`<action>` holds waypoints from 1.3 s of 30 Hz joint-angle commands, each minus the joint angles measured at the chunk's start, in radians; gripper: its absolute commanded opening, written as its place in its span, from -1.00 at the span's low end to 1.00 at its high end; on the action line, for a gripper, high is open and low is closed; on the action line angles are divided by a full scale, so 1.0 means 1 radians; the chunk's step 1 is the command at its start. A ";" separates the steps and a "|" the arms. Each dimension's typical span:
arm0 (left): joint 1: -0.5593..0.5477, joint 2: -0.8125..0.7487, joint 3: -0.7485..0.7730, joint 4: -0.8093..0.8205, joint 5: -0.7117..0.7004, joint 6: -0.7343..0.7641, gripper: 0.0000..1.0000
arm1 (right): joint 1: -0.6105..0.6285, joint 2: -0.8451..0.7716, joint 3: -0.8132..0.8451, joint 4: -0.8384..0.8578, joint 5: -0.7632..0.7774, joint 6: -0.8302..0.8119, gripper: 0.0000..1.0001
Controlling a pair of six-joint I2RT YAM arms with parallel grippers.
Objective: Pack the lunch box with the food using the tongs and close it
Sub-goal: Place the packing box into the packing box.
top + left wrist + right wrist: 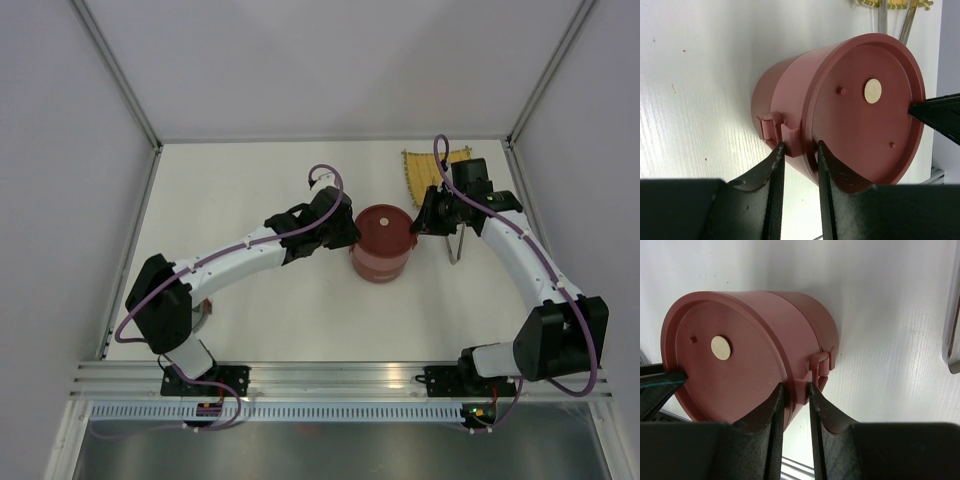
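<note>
Closing the lunch box [381, 243] is my job now. It stands stacked, lid on, in the middle of the counter [250, 180]. I should squeeze both sides evenly so it does not tip. My left tool [800, 146], nearly closed, pinches the left clip [791, 136]. My right tool [795, 386] pinches the right clip [816, 365] the same way.

The lunch box [381, 245] is dark red with a pale dot [872, 91] on top. The worktop [260, 190] is white, the mat [420, 165] yellow, my jaws black.
</note>
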 commanded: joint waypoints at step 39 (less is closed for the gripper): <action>-0.102 -0.052 -0.097 -0.031 0.014 -0.055 -0.51 | 0.005 0.146 0.055 0.047 0.090 -0.047 -0.68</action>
